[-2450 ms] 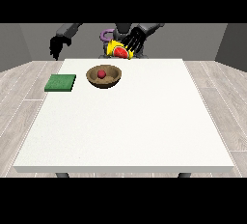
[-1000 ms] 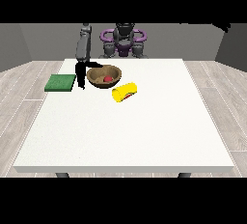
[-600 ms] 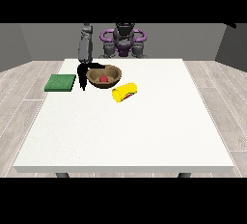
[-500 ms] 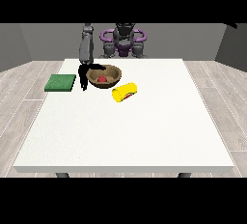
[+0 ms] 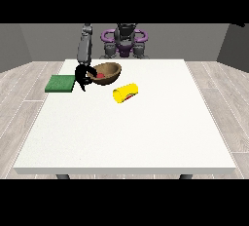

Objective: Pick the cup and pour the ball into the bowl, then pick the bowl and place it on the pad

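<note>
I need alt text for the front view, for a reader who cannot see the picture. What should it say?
The hand at the view's left grips the rim of a tilted brown bowl holding a red ball, beside a green pad on a white table. A yellow cup lies on its side in front of the bowl.

One grey arm (image 5: 85,45) reaches down from the far side, its black hand (image 5: 81,76) at the view's left with fingers curled.
</note>
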Available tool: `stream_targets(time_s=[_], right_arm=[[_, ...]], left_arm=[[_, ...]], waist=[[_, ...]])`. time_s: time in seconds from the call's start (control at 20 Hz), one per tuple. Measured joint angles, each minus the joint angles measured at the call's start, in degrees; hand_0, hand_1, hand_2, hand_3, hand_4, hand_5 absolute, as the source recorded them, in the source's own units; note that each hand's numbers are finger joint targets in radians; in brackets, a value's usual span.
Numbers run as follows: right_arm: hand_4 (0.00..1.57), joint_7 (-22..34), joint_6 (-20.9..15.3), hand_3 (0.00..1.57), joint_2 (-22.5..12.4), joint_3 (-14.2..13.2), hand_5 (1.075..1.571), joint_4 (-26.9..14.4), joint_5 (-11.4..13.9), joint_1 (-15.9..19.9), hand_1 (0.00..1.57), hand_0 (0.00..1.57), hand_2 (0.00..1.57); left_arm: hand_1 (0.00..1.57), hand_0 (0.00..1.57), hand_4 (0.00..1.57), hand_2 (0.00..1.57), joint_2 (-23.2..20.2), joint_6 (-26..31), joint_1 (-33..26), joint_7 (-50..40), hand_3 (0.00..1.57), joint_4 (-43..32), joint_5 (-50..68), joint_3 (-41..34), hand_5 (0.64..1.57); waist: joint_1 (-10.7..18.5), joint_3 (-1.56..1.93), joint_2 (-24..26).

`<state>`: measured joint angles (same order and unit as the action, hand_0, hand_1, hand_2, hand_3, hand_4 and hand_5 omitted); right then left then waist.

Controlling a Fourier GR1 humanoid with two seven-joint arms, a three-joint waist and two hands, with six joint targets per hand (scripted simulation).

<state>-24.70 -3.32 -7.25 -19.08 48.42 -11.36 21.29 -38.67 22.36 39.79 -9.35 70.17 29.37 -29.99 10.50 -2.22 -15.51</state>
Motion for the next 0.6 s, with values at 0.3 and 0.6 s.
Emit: stream_targets(time_s=[0.3, 0.6], right_arm=[[1.04, 13.27, -3.83, 1.57, -2.81, 1.79, 1.535, 1.09, 1.63, 2.49, 1.57, 1.57, 1.57], [1.0, 28.21, -4.38, 1.57, -5.38, 4.71, 1.548, 3.53, 2.46, 6.25, 1.57, 1.57, 1.57]], left_arm=[[0.0, 0.0, 0.73, 0.0, -1.69, 1.13, -1.29, 0.66, 0.0, -4.64, -0.5, -0.92, 1.569], [0.0, 0.0, 0.71, 0.0, -3.58, 1.68, -4.65, 3.13, 0.0, -11.27, -2.03, -2.49, 1.567]], waist=[[-1.77, 1.17, 2.68], [-6.37, 1.94, 7.24]])
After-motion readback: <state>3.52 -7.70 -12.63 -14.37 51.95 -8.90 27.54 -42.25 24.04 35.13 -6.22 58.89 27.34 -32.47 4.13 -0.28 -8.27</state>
